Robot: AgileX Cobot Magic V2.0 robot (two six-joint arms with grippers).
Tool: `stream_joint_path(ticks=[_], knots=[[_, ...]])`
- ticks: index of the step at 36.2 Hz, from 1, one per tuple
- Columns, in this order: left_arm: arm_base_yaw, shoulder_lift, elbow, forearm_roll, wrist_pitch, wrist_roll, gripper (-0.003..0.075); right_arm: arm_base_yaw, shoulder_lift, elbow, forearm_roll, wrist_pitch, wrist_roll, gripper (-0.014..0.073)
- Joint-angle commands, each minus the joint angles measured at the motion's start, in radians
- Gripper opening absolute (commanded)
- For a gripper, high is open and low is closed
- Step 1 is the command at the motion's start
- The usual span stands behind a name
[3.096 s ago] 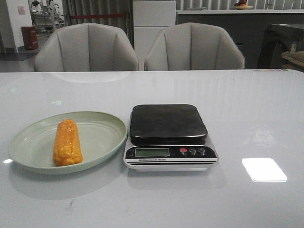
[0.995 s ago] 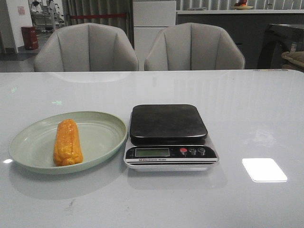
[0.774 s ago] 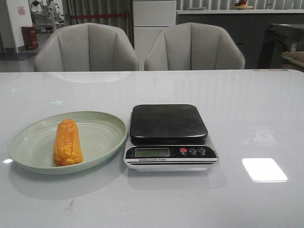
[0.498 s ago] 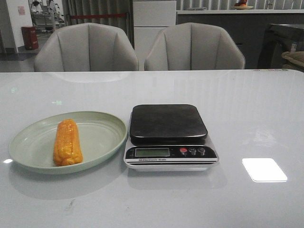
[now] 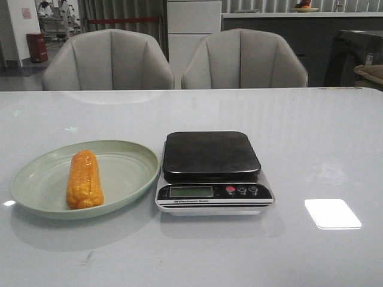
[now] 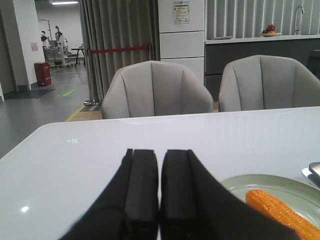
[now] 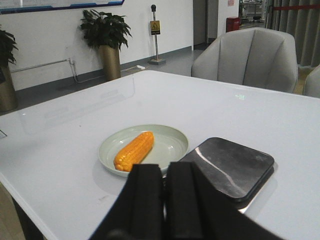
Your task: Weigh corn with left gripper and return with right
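The orange-yellow corn (image 5: 84,179) lies lengthwise in a pale green plate (image 5: 128,173) on the table's left. It also shows in the left wrist view (image 6: 282,214) and the right wrist view (image 7: 134,151). To the plate's right stands a kitchen scale (image 5: 212,173) with a bare black platform (image 7: 230,167). Neither arm shows in the front view. My left gripper (image 6: 159,152) is shut and empty, above the table short of the plate (image 6: 260,185). My right gripper (image 7: 165,167) is shut and empty, held back from the plate (image 7: 172,145) and the scale.
Two grey chairs (image 5: 108,60) (image 5: 244,58) stand behind the table's far edge. A bright light reflection (image 5: 332,213) lies on the glossy white table (image 5: 311,131) to the right of the scale.
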Motion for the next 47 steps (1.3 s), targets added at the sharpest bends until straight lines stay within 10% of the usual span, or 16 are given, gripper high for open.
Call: stream_joint_path(ticks=[1,18,47], knots=[[-0.01,-0.021,0.03,0.0,-0.083,-0.003,0.0121,-0.06,0.009,-0.014,-0.02,-0.089,-0.023,0.0169],[-0.01,-0.021,0.03,0.0,-0.083,-0.003,0.0121,-0.616,-0.112,0.125,-0.02,-0.159,-0.023,0.0169],[-0.01,-0.019,0.03,0.0,-0.083,-0.003,0.0121,-0.662,-0.219,0.172,-0.02,-0.076,-0.023,0.0169]])
